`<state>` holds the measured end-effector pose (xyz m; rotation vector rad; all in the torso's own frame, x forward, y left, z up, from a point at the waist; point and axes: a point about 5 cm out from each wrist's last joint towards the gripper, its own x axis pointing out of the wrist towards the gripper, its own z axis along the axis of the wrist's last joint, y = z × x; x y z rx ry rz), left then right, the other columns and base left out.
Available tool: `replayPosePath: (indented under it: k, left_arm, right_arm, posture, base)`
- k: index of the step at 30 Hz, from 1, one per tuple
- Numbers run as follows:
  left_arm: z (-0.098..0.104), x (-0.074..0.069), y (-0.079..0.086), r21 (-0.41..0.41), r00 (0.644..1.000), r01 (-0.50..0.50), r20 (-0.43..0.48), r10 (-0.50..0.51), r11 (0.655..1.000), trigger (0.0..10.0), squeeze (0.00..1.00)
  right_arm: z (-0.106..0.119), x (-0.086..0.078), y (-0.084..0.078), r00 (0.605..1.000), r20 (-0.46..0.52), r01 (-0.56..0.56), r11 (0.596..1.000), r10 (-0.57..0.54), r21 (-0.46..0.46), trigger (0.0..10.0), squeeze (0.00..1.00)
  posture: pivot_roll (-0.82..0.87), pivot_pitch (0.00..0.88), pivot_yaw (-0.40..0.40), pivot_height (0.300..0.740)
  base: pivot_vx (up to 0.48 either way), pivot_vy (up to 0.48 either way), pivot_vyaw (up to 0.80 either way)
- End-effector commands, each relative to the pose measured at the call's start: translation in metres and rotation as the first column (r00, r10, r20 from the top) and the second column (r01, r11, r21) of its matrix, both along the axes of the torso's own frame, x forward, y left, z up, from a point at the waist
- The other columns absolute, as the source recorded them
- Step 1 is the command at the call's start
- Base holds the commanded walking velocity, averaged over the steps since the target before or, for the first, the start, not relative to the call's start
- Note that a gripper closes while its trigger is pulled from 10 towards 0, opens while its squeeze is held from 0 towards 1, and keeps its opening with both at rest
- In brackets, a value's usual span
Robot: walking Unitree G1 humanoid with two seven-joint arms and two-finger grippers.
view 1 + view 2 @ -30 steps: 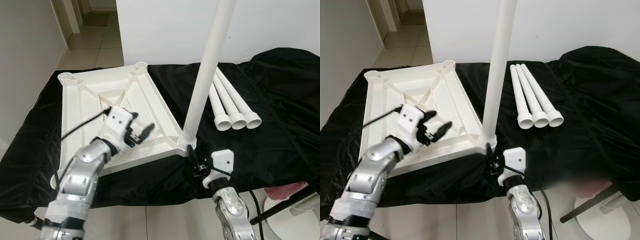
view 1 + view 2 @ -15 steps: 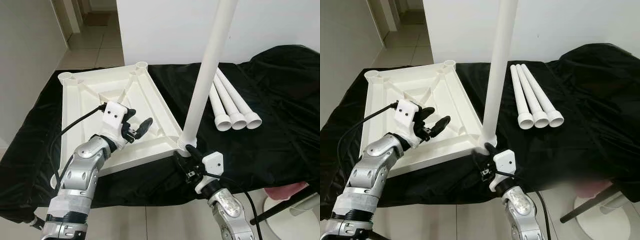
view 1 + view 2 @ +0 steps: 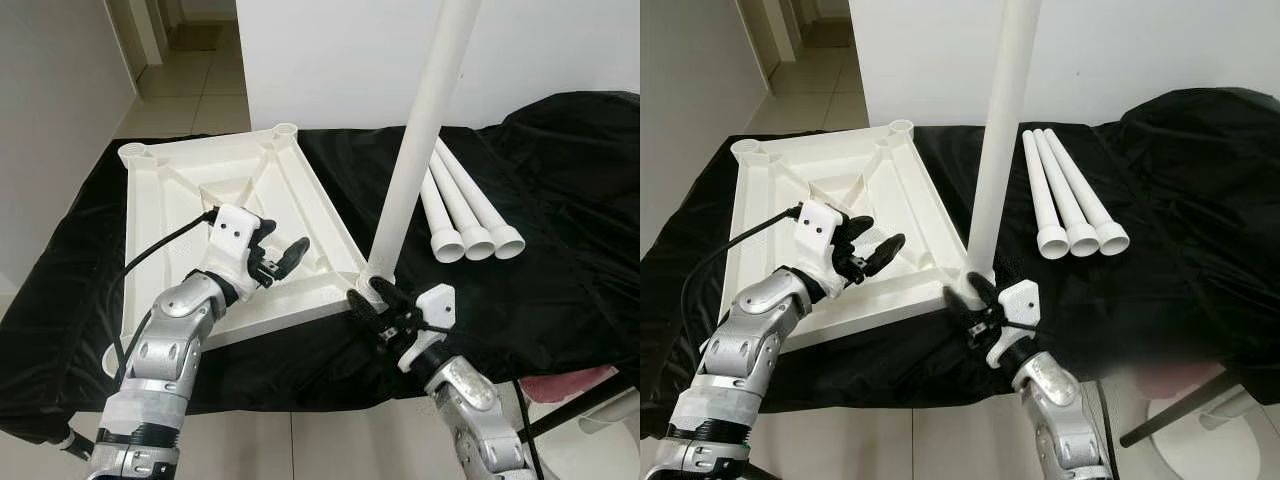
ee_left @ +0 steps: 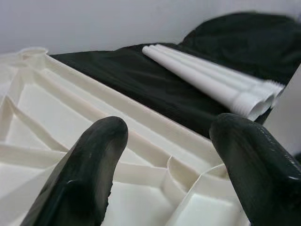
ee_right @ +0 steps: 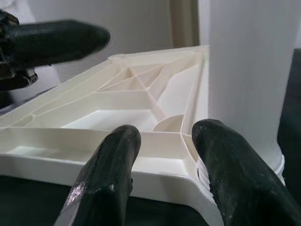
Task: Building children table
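Black cloth (image 3: 560, 180) covers the bench; on it the upturned tabletop (image 3: 180, 200) carries one upright leg (image 3: 420, 150) at its five o'clock corner. My right gripper (image 3: 375, 308), fingers apart, should clasp that base squarely; my left gripper (image 3: 282, 260) hovers open, touching nothing.

- White wall (image 3: 330, 60) directly behind the work surface, plain, evenly lit.
- Black cloth (image 3: 560, 200) draped over the whole surface, rumpled and bunched higher at the far right.
- Pale tiled floor (image 3: 190, 95) runs off to the upper left into a corridor; a doorway frame (image 3: 128, 40) stands there.
- Second light wall (image 3: 50, 130) along the left side.
- Lower right corner: a dark slanted bar (image 3: 575, 410) and something pinkish (image 3: 565, 385), blurred.
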<state>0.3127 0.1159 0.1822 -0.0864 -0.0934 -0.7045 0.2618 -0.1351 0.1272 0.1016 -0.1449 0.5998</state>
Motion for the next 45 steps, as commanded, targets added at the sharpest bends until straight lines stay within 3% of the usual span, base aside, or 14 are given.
replayPosePath:
  k: [1, 4, 5, 12, 16, 21, 26, 36, 45]
  left_arm:
    - [0.001, -0.002, 0.005, -0.035, 1.000, 0.001, -0.023, -0.002, 0.999, 10.0, 0.00]
    - [-0.004, -0.002, 0.006, 0.012, 0.999, 0.003, -0.032, -0.003, 1.000, 10.0, 0.00]
    - [-0.011, -0.002, 0.006, 0.075, 0.999, -0.007, -0.050, 0.011, 0.997, 10.0, 0.00]
    - [-0.023, 0.001, 0.006, 0.162, 0.994, -0.039, -0.093, 0.055, 0.986, 10.0, 0.00]
    - [-0.036, 0.004, 0.006, 0.202, 0.977, -0.059, -0.191, 0.099, 0.978, 10.0, 0.00]
    - [-0.039, 0.007, 0.007, 0.243, 0.974, -0.064, -0.198, 0.114, 0.968, 10.0, 0.00]
    - [-0.048, 0.017, 0.010, 0.305, 0.948, -0.108, -0.254, 0.190, 0.946, 10.0, 0.00]
    - [-0.054, 0.028, 0.013, 0.373, 0.919, -0.158, -0.282, 0.274, 0.914, 10.0, 0.00]
    - [-0.062, 0.038, 0.016, 0.494, 0.890, -0.160, -0.301, 0.341, 0.855, 10.0, 0.00]
  right_arm:
    - [0.003, 0.002, -0.005, 1.000, -0.014, -0.015, 0.999, 0.016, 0.029, 10.0, 0.00]
    - [0.005, 0.005, -0.011, 1.000, -0.024, -0.015, 0.999, 0.016, 0.043, 10.0, 0.00]
    - [0.006, 0.008, -0.017, 1.000, -0.024, 0.004, 0.999, -0.002, 0.044, 10.0, 0.00]
    - [0.009, 0.013, -0.021, 1.000, -0.021, 0.023, 0.999, -0.022, 0.048, 10.0, 0.00]
    - [0.010, 0.014, -0.026, 0.999, -0.030, 0.030, 0.998, -0.029, 0.048, 10.0, 0.00]
    - [0.010, 0.014, -0.025, 0.999, -0.037, 0.009, 0.998, -0.007, 0.055, 10.0, 0.00]
    - [0.005, 0.006, -0.007, 0.995, -0.055, -0.080, 0.996, 0.082, 0.037, 10.0, 0.00]
    - [0.000, 0.000, 0.009, 0.989, -0.070, -0.128, 0.991, 0.130, 0.031, 10.0, 0.00]
    - [0.001, 0.001, 0.020, 0.987, -0.064, -0.146, 0.989, 0.148, 0.037, 10.0, 0.00]
  posture:
    - [-0.01, 0.001, 0.017, 0.740]
    - [0.00, 0.000, 0.010, 0.740]
    - [0.00, 0.008, 0.009, 0.740]
    - [0.00, 0.014, 0.003, 0.740]
    - [0.01, 0.018, 0.001, 0.740]
    - [0.01, 0.018, 0.001, 0.740]
    - [0.00, 0.026, 0.004, 0.740]
    - [0.00, 0.031, 0.011, 0.740]
    - [-0.01, 0.021, 0.026, 0.740]
  base:
    - [0.000, 0.000, 0.00]
    - [0.000, 0.000, 0.00]
    - [0.000, 0.000, 0.00]
    - [0.000, 0.000, 0.00]
    - [0.000, 0.000, 0.00]
    - [0.000, 0.000, 0.00]
    - [0.000, 0.000, 0.00]
    - [0.000, 0.000, 0.00]
    - [0.000, 0.000, 0.00]
